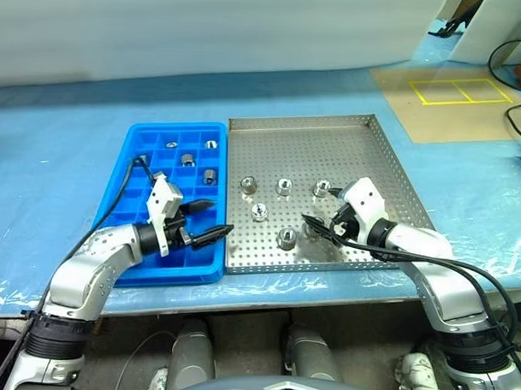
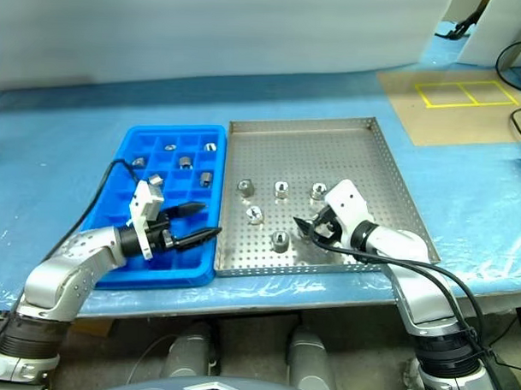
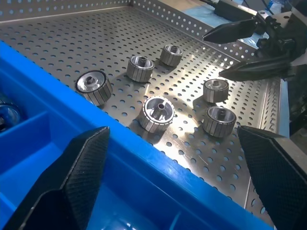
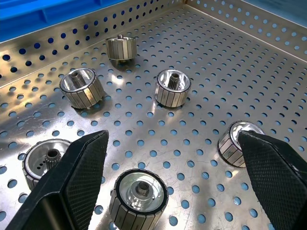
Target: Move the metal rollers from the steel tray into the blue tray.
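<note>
Steel tray (image 1: 331, 142) sits on the table, its left rim against the blue tray (image 1: 133, 161). Six metal rollers (image 1: 284, 186) remain on the perforated floor, grouped in the near half; several more lie in the far compartments of the blue tray. Left gripper (image 1: 206, 221) hovers over the blue tray's near right corner, fingers spread, holding nothing. Right gripper (image 1: 321, 223) hangs low over the steel tray's near rollers — fingers likewise apart and empty, a roller (image 4: 138, 192) just between them.
</note>
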`<state>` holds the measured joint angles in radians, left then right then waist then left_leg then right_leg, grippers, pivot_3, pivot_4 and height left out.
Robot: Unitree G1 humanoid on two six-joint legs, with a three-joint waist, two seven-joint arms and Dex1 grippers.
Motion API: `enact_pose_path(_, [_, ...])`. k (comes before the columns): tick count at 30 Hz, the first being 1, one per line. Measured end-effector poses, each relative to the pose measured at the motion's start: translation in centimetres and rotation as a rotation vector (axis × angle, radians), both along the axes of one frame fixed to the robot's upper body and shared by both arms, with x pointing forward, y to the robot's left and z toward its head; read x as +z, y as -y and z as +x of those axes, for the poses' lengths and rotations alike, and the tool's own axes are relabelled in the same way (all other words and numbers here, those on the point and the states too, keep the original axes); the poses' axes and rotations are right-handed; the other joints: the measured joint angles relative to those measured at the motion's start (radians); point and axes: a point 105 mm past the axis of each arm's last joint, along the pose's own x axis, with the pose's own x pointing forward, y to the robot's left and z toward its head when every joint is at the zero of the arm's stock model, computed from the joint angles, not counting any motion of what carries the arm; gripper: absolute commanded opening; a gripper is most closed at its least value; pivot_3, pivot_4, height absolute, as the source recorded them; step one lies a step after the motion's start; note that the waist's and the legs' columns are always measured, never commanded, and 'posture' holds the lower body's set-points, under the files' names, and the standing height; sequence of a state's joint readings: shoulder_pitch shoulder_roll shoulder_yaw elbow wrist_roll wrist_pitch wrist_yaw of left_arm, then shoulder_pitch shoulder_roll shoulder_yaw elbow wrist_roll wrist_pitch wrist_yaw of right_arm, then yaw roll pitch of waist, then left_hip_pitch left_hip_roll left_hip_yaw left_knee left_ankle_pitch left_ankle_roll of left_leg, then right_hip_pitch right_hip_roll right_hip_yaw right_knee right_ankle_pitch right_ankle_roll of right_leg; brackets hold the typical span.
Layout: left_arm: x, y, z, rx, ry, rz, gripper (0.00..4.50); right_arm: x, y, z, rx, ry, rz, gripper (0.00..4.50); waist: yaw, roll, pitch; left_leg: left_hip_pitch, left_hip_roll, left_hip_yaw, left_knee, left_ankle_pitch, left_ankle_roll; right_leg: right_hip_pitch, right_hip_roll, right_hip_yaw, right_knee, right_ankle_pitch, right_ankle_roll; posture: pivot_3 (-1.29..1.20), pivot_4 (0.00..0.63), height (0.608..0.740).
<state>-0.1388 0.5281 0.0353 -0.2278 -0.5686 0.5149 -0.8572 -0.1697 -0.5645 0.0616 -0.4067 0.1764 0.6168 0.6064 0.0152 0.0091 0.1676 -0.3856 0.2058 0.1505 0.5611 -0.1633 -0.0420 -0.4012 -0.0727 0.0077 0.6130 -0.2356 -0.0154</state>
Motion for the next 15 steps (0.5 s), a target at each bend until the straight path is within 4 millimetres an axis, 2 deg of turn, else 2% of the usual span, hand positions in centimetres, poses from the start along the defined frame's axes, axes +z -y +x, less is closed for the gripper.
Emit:
enact_pose_path(7, [0.43, 0.17, 0.48, -0.001, 0.011, 0.004, 4.5, 0.1, -0.21, 0.07, 0.003, 0.008, 0.009, 4.48, 0.0, 0.0, 0.0, 0.0, 0.0, 0.0, 0.0, 0.0, 0.0, 0.0, 0.0, 0.0, 0.0, 0.0, 0.0, -0.17, 0.15, 0.74])
enact_pose_path(15, [-0.1, 0.3, 0.48, -0.015, -0.003, 0.009, 4.5, -0.15, -0.02, 0.04, 0.002, 0.014, 0.004, 4.48, 0.0, 0.0, 0.0, 0.0, 0.0, 0.0, 0.0, 0.0, 0.0, 0.0, 0.0, 0.0, 0.0, 0.0, 0.0, -0.18, 0.15, 0.74])
